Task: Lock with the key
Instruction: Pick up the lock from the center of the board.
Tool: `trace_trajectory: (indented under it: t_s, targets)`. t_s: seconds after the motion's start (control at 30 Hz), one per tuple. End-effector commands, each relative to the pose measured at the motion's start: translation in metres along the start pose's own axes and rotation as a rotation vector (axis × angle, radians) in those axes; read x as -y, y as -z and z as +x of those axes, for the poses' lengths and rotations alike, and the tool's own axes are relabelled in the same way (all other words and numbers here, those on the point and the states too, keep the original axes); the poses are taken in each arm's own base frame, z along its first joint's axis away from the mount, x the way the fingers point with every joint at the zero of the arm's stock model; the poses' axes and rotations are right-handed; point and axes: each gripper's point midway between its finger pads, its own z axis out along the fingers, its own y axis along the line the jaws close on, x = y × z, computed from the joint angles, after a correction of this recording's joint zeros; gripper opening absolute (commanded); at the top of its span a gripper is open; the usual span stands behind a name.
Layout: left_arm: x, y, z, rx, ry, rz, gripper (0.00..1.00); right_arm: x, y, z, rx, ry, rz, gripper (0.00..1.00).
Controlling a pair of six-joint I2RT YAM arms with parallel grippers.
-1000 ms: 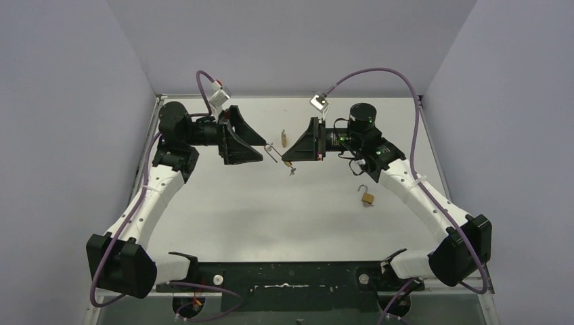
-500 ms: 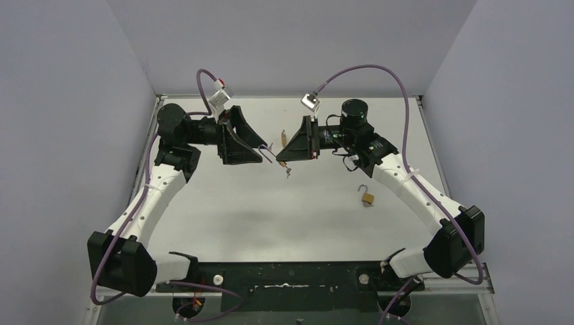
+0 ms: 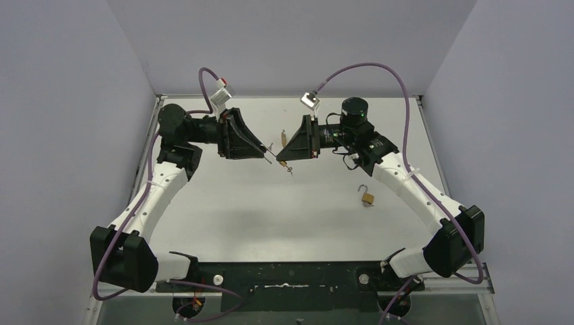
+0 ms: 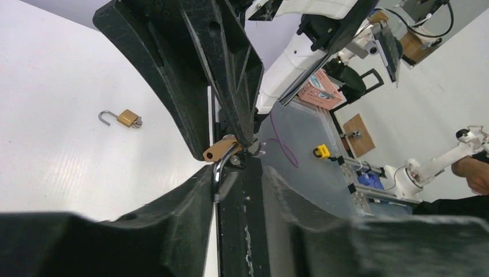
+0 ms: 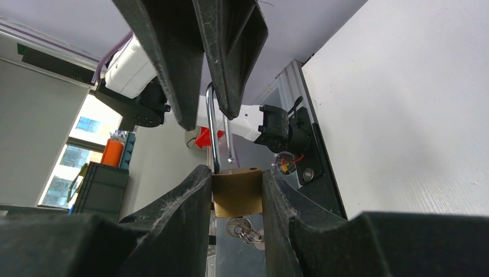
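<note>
Prob ~halfway imo. The right hand (image 5: 235, 176) clamps the padlock (image 5: 236, 196) mid-air, 12 o'clock side of the table (image 3: 271, 217). Boxy brass body, shiny steel U shackle (image 5: 211, 133) popped open, free leg clear of the body. The key (image 5: 239, 228) dangles underneath on its ring. The left hand (image 4: 226, 158), matte black, sits beside the right one, narrowed round the shackle, can't tell if it's pinching. To do: press shackle home, turn key. A spare padlock (image 3: 366, 197) lies at 4 o'clock.

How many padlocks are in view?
2: a padlock in the right tool; an open padlock on the table by the right arm. A brass item farther back may be a third.
</note>
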Motion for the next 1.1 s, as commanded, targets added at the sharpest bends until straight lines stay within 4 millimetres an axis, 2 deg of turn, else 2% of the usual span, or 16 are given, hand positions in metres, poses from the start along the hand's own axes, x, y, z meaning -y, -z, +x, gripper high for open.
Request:
trace_trajectory:
  t_s: [0.0, 0.03, 0.17, 0.2, 0.23, 0.27, 0.3, 0.33, 0.47, 0.57, 0.6, 0.67, 0.77, 0.87, 0.97, 1.07]
  targets:
    - [0.007, -0.001, -0.004, -0.019, -0.057, 0.033, 0.14, -0.030, 0.002, -0.011, 0.009, 0.103, -0.059, 0.10]
    - [0.007, -0.001, -0.004, -0.016, -0.054, 0.033, 0.00, -0.031, 0.002, -0.012, 0.009, 0.105, -0.061, 0.09]
    - [0.018, -0.006, 0.000, -0.047, -0.093, 0.084, 0.00, -0.030, 0.002, -0.010, -0.007, 0.087, -0.060, 0.10]
    - [0.019, -0.007, 0.002, -0.055, -0.086, 0.093, 0.00, -0.030, 0.001, -0.009, -0.013, 0.080, -0.059, 0.13]
    - [0.020, -0.007, 0.003, -0.064, -0.088, 0.101, 0.00, -0.029, 0.001, -0.010, -0.016, 0.078, -0.059, 0.24]
    - [0.021, -0.008, 0.005, -0.072, -0.075, 0.107, 0.00, -0.031, 0.001, -0.010, -0.017, 0.081, -0.063, 0.30]
    - [0.022, -0.008, 0.005, -0.077, -0.074, 0.114, 0.00, -0.033, 0.002, -0.011, -0.017, 0.088, -0.068, 0.40]
    - [0.022, -0.009, 0.006, -0.084, -0.069, 0.121, 0.00, -0.035, 0.002, -0.012, -0.015, 0.094, -0.072, 0.54]
    - [0.031, -0.012, 0.004, -0.099, -0.085, 0.145, 0.00, -0.045, 0.006, -0.023, -0.005, 0.152, -0.080, 0.66]
    - [0.041, -0.017, 0.007, -0.144, -0.092, 0.178, 0.00, -0.052, 0.018, -0.037, 0.029, 0.225, -0.035, 0.85]
    - [0.043, -0.017, 0.004, -0.136, -0.098, 0.179, 0.00, -0.053, 0.027, -0.045, 0.056, 0.258, 0.000, 0.89]
    - [0.045, -0.017, -0.009, -0.091, -0.121, 0.167, 0.00, -0.057, 0.045, -0.061, 0.127, 0.329, 0.097, 0.91]
    - [0.048, -0.004, -0.046, 0.082, -0.180, 0.115, 0.00, -0.069, 0.071, -0.081, 0.278, 0.495, 0.261, 0.88]
    - [0.047, 0.014, -0.085, 0.301, -0.219, 0.051, 0.00, -0.090, 0.088, -0.096, 0.465, 0.631, 0.309, 0.93]
    - [0.052, 0.021, -0.107, 0.452, -0.264, -0.004, 0.00, -0.103, 0.094, -0.102, 0.585, 0.706, 0.264, 0.95]
    - [0.056, 0.027, -0.121, 0.571, -0.299, -0.060, 0.00, -0.107, 0.089, -0.108, 0.622, 0.756, 0.198, 0.91]
